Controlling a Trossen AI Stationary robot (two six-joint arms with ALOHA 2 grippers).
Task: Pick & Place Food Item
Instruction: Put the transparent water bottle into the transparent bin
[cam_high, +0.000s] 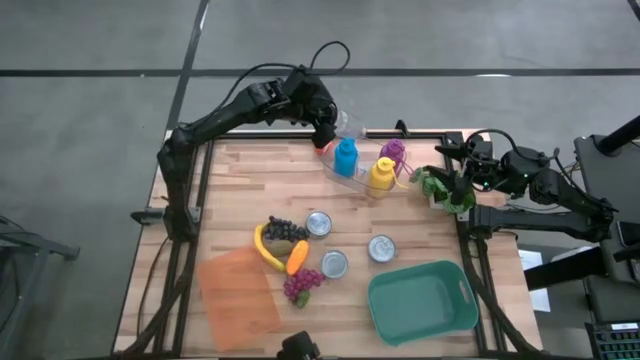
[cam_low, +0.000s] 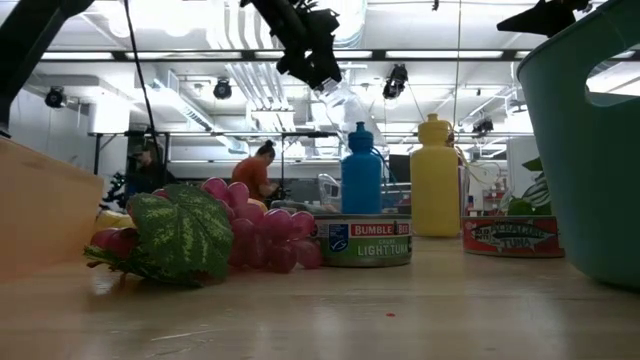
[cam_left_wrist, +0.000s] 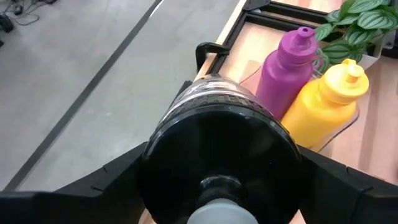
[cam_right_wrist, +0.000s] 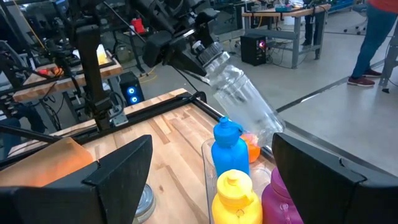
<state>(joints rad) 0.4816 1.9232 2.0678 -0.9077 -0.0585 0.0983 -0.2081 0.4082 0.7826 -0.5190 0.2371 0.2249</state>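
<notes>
Reading "BUMBLE BEE" and "LIGHT TUNA" on the label of the can (cam_low: 364, 241) standing just in front of the blue bottle (cam_low: 361, 168). Showing "TUNA" on the red-labelled can (cam_low: 512, 236) to that bottle's right, its other lettering staying too small to make out.

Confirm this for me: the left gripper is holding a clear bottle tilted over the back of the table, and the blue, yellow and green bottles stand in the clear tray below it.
One thing is off: there is no green bottle. The third one is a purple bottle, as the left wrist view shows. The rest holds: the left gripper holds the clear bottle tilted over the table's back, and the blue bottle and yellow bottle stand in the clear tray.
</notes>
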